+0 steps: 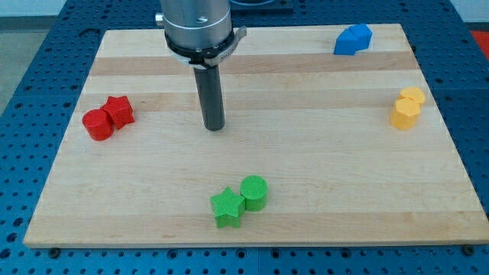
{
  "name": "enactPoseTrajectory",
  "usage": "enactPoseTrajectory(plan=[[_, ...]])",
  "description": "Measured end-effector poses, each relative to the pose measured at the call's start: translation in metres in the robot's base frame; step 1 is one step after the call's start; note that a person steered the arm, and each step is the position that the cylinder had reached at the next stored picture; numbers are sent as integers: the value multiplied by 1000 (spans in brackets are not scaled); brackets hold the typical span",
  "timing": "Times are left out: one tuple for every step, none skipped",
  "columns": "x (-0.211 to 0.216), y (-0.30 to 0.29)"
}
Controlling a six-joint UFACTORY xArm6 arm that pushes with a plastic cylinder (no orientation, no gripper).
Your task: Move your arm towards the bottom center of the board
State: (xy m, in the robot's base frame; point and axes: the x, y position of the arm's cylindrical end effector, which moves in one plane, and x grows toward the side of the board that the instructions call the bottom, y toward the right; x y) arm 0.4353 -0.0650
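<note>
Green star block [227, 208] and green cylinder [254, 192] touching, near view's bottom centre of wooden board [321, 160]. My tip [214, 127] well above them, left of centre, clear of all blocks, holding nothing. Red cylinder [98, 124] against red star [119, 111] at left. Two blue blocks touching, top right. Two yellow blocks [407, 108] touching, right edge.

My tip [214, 127] on the board [321, 153], left of centre, upper half.

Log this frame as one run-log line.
my tip: upper-middle board | green star + green cylinder: bottom center, touching | path toward bottom: blocks ahead | contact: none
</note>
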Motion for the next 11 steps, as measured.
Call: enactPoseTrajectory(plan=[[-19, 19], [-50, 80], [-50, 138], [-24, 192], [5, 235], [55, 243], [94, 229], [120, 184], [144, 139], [163, 103], [171, 38]])
